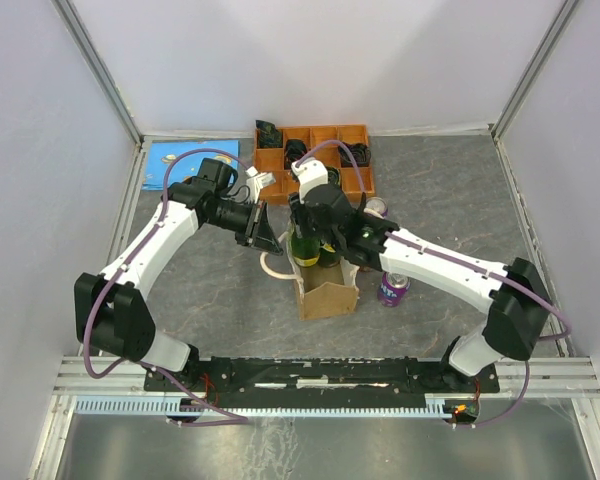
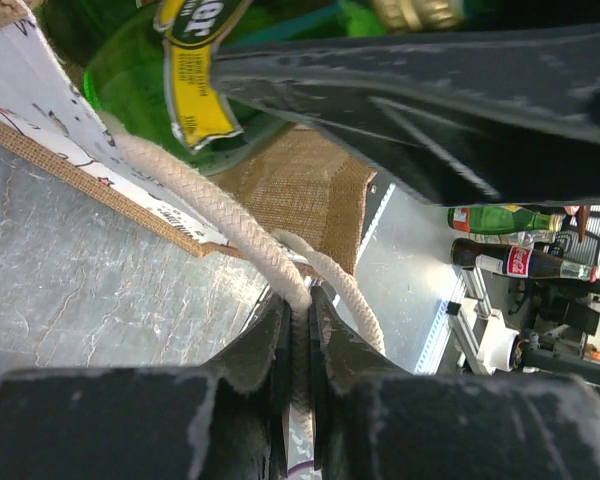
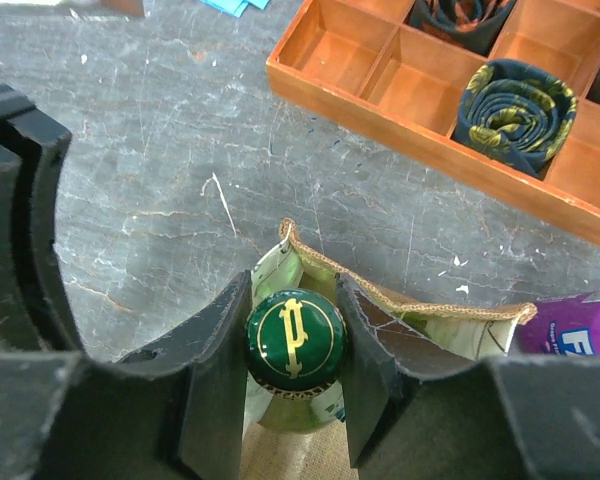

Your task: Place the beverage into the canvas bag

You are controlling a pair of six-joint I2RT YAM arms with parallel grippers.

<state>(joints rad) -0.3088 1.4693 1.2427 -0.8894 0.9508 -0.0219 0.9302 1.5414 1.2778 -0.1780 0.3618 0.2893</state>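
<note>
At the centre of the grey table (image 1: 450,190), the small tan-brown canvas bag (image 1: 330,295) stood open. The green glass bottle (image 3: 294,338), capped in green with a gold mark, stood upright in its mouth, the right gripper (image 3: 294,300) clamped around its top. The left gripper (image 2: 300,318), nearly closed, pinched the bag's cream-white rope handle (image 2: 210,205). A purple can (image 1: 393,290) stood just beside the bag.

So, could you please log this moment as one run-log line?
left gripper: shut on rope handle | right gripper: shut on green bottle | green bottle: in canvas bag mouth
</note>
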